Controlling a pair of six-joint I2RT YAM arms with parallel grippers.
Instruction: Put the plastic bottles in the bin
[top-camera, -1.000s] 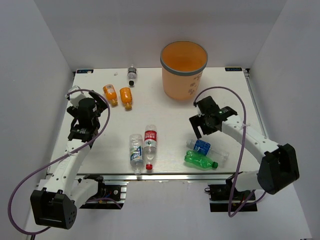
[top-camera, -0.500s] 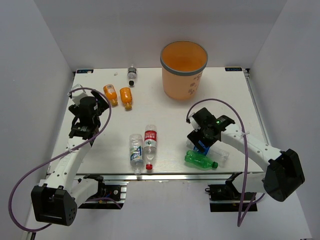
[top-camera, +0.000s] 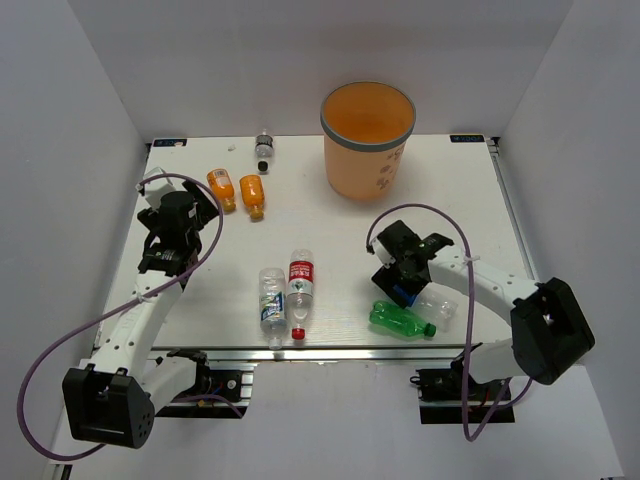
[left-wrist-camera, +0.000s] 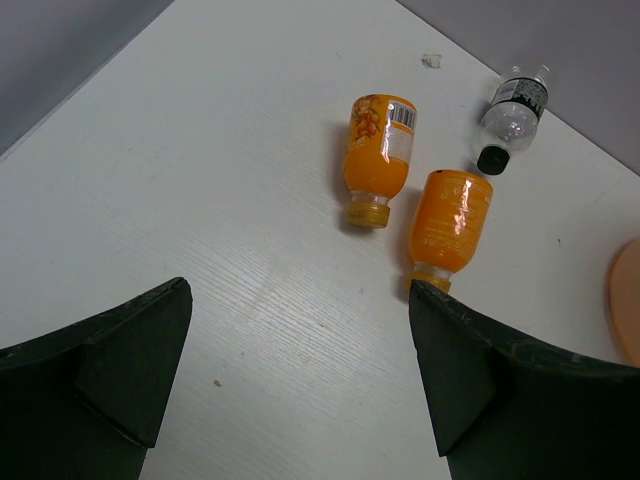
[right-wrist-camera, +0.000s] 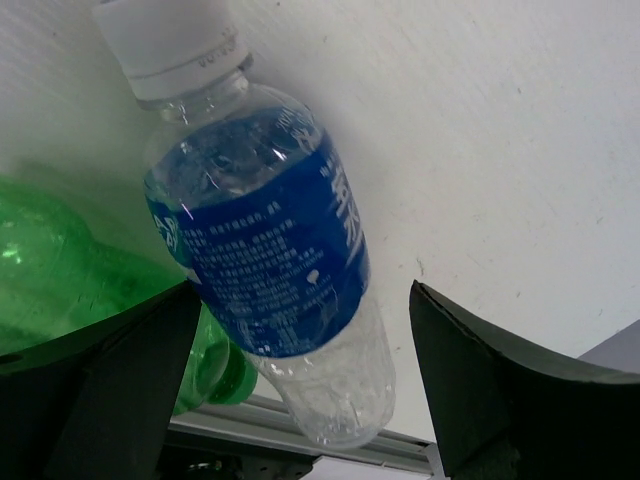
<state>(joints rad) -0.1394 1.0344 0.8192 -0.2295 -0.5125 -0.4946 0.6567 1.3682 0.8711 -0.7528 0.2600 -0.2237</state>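
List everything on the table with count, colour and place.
Bin: one, orange, far right of centre.
Orange bottles: two, far left.
Grey-label bottle: one, clear, far edge.
Red-label bottle: one, clear, near centre.
Blue-white-label bottle: one, clear, left of it.
Blue-label bottle: one, clear, near right.
Green bottle: one, beside it, nearer the edge.
Table: one, white.
Left arm: jaws open, by orange bottles.
Right arm: jaws open astride blue-label bottle.

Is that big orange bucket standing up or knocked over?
Upright: the tall orange plastic bucket stands on its base, open mouth facing up.
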